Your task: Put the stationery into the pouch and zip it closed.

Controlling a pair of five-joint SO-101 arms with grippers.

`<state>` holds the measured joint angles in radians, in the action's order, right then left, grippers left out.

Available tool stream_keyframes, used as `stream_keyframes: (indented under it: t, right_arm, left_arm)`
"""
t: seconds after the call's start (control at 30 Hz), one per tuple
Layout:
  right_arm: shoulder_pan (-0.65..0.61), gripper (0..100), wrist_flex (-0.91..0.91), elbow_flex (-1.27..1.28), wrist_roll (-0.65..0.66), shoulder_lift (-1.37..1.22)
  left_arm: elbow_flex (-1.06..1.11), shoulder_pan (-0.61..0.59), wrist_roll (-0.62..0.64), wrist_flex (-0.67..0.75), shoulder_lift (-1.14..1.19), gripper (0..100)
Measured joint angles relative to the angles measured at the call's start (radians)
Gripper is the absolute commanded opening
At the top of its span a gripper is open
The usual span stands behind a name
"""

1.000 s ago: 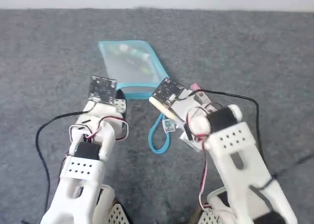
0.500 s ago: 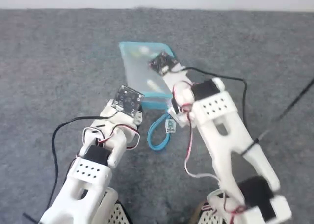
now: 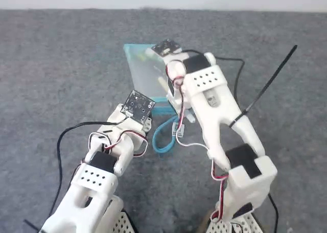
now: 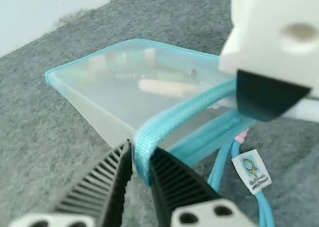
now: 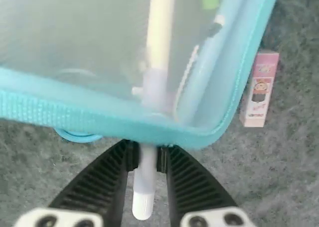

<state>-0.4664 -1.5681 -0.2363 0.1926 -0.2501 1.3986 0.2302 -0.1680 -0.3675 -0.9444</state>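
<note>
The translucent pouch (image 3: 143,72) with teal edging lies at the back of the mat. My left gripper (image 4: 141,155) is shut on its teal edge (image 4: 164,120) at the near side, also seen from above (image 3: 147,121). My right gripper (image 5: 147,157) is shut on a white pen (image 5: 144,187), whose front part lies inside the pouch mouth (image 5: 99,122). More stationery shows through the pouch wall (image 4: 167,86). A pink eraser (image 5: 259,95) lies on the mat just beside the pouch. The right arm (image 3: 207,87) stretches over the pouch's right side.
A blue loop strap (image 3: 162,139) with a white tag (image 3: 177,130) trails from the pouch toward the arms' bases. Grey mat (image 3: 61,64) spreads to both sides, with a pale wall along the far edge.
The right arm has swung forward over the pouch, carrying the pen into its mouth. The left gripper has moved right and slightly toward its base, holding the pouch's near edge; the pouch has shifted right.
</note>
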Motion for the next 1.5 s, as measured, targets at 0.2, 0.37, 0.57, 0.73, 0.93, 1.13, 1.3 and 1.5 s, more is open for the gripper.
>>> stream_keyframes:
  t: [0.2, 0.37, 0.57, 0.73, 0.93, 1.13, 1.3, 1.5]
  right_arm:
    - [0.003, 19.3, -0.060, -0.135, -0.005, -0.008]
    - [-0.021, 20.2, -0.060, -0.144, -0.006, -0.008]
    - [-0.018, 15.5, -0.060, -0.144, -0.006, 0.055]
    - [-0.008, 15.2, -0.029, -0.092, 0.028, 0.204]
    - [0.069, 15.2, 0.164, 0.256, 0.032, 0.402]
    - [0.189, 15.1, 0.399, 0.631, 0.038, 0.476]
    - [0.227, 15.1, 0.526, 0.704, 0.066, 0.436]
    - [0.235, 15.2, 0.589, 0.683, 0.114, 0.278]
  left_arm:
    - [0.000, -0.002, 0.000, 0.000, 0.000, 1]
    - [0.000, 0.000, 0.000, 0.000, 0.000, 1]
    - [0.000, 0.000, 0.000, 0.000, 0.000, 1]
    - [0.002, 0.002, -0.002, 0.000, 0.000, 1]
    - [0.002, -0.075, -0.005, 0.003, 0.000, 1]
    - [0.002, -0.193, 0.058, 0.051, 0.000, 1]
    - [0.002, -0.207, 0.063, 0.051, 0.000, 1]
    - [0.002, -0.207, 0.063, 0.051, 0.000, 1]
